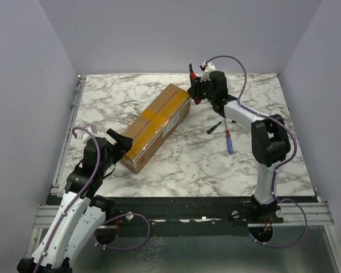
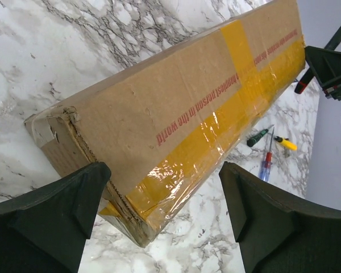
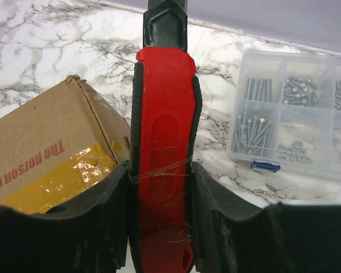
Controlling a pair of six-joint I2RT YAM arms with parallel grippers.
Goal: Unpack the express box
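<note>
While right hand [image 3: 161, 176] grips cutter [image 3: 165, 102], left hand [image 2: 165, 173] gapes near box [image 2: 176, 96].

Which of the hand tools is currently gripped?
The red-handled, black-edged tool, clamped in the right gripper; the green-handled screwdriver and blue-handled screwdriver lie loose on the marble tabletop.

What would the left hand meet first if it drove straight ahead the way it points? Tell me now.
The express box: its near end sits just ahead of the open left hand, squarely in its line. Depth is hard to judge, but nothing shows in between.
</note>
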